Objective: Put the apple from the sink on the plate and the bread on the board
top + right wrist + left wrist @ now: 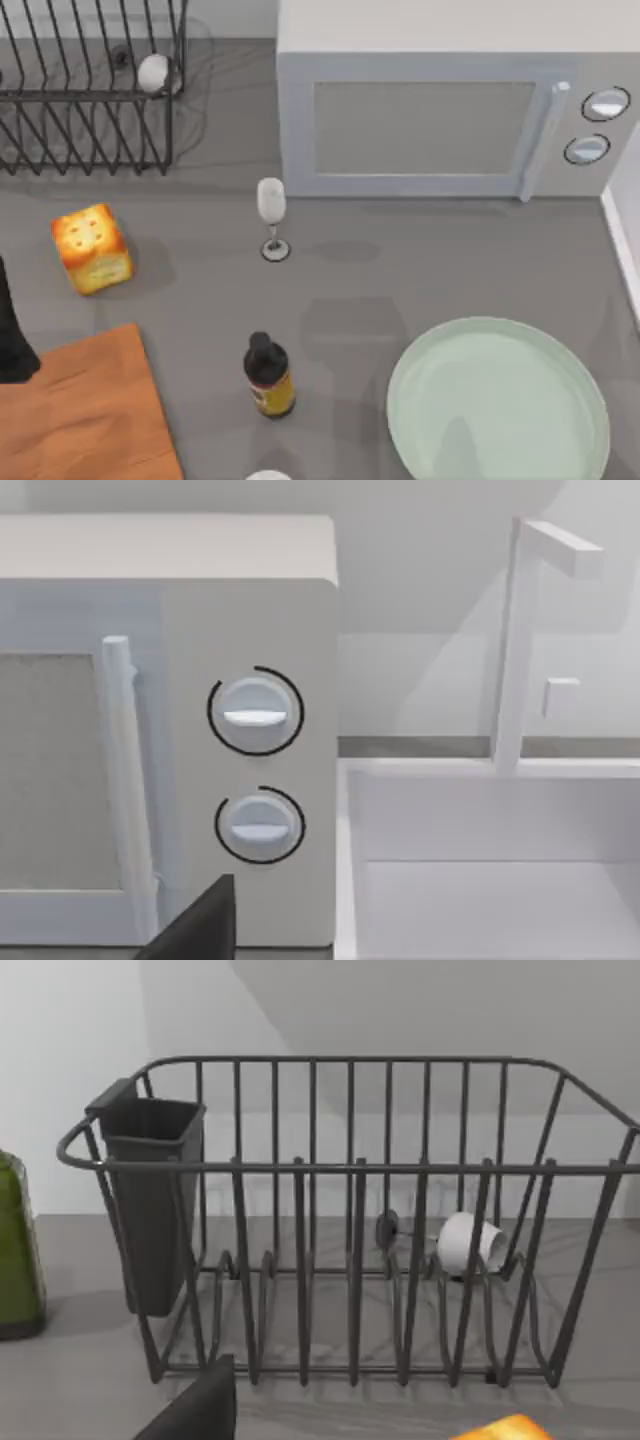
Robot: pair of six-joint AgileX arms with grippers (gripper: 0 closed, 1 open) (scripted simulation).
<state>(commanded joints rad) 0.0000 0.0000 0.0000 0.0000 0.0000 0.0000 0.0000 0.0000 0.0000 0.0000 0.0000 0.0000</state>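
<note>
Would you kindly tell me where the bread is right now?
In the top view, the bread sits on the table's left side, just beyond the board and in front of the dish rack.

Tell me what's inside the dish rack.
Inside the dish rack, a white cup lies on its side among the wires, and a dark utensil holder hangs at one end. What the holder contains is hidden by its walls.

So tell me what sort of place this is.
Most likely a rendered kitchen counter: a microwave stands at the back, a wire dish rack sits beside it, and a sink with a tap lies past the microwave's dials.
</note>
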